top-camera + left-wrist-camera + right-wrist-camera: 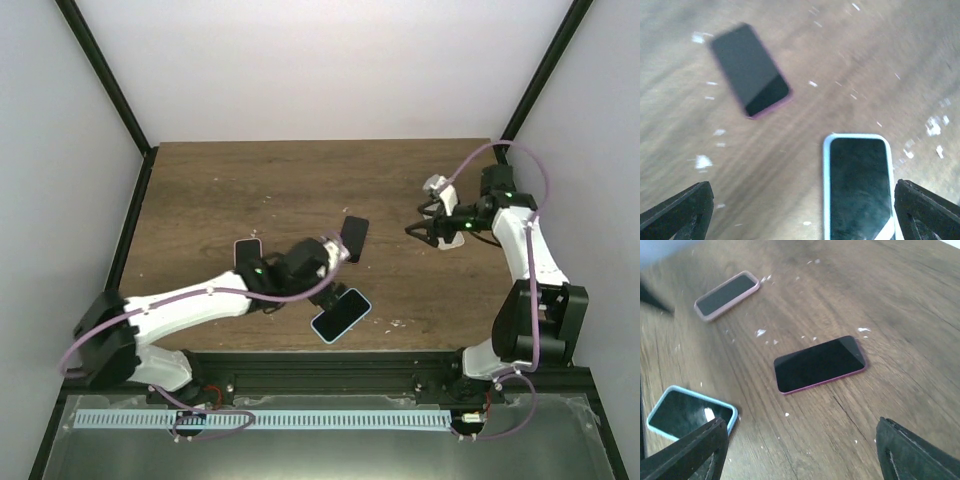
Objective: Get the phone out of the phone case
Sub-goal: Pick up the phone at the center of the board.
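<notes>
Three phones lie screen up on the wooden table (pixel 300 180). A phone in a light blue case (pixel 340 314) is near the front; it also shows in the left wrist view (pixel 860 185) and the right wrist view (pixel 690 412). A phone in a pink case (pixel 248 250) lies left (pixel 727 295). A dark phone with a purple edge (pixel 353 238) lies mid-table (pixel 750 70) (pixel 820 364). My left gripper (pixel 338 250) (pixel 802 215) is open and empty, hovering between the purple-edged and blue-cased phones. My right gripper (pixel 420 232) (pixel 802 455) is open and empty, to the right of the phones.
Small white flecks (pixel 760 332) are scattered over the wood. White walls with black corner posts (pixel 110 80) close in the table at the back and sides. A black rail (pixel 330 365) runs along the front edge.
</notes>
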Robot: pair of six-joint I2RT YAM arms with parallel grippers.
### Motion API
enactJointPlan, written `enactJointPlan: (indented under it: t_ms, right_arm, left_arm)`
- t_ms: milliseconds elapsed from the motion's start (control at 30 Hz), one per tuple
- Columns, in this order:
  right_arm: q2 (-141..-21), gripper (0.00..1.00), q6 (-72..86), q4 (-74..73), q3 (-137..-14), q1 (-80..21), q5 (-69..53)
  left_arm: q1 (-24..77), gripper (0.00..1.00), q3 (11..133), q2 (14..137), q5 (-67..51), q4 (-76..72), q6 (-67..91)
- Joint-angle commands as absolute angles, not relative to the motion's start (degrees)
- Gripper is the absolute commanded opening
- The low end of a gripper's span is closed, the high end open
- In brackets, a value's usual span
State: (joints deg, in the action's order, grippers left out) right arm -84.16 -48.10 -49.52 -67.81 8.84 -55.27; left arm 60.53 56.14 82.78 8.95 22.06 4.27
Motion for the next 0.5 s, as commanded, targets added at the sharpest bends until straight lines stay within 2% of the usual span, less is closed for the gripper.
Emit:
enactJointPlan:
  t_ms: [0, 100, 167, 233, 333, 467]
  right_arm:
    - [-84.2, 0.83, -69.0, -59.3, -70.5, -0.7, -45.4]
    - [-84.5, 0.84, -72.0, -59.2, -72.2, -10.0, -38.2]
    - [-83.5, 0.83, -76.3, -59.7, -73.1, -14.7, -38.7]
    - [-82.5, 0.83, -81.5, -59.7, -72.2, -20.9, -35.8]
    - [-83.0, 0.83, -82.6, -55.1, -68.5, -31.2, -25.0]
    - [-86.8, 0.84, -82.6, -54.5, -66.6, -39.1, -19.3]
  left_arm:
    - [53.0, 1.00, 54.9, 75.1, 11.9, 27.6, 12.0]
    - [47.2, 1.00, 54.1, 70.8, 11.6, 31.0, 16.1]
    - [43.7, 1.00, 53.1, 68.5, 13.4, 32.1, 19.3]
    - [41.6, 1.00, 52.1, 66.5, 17.2, 33.3, 22.9]
    - [39.0, 1.00, 50.5, 64.3, 17.9, 34.3, 25.6]
    - [37.9, 1.00, 48.3, 62.0, 17.4, 34.9, 26.3]
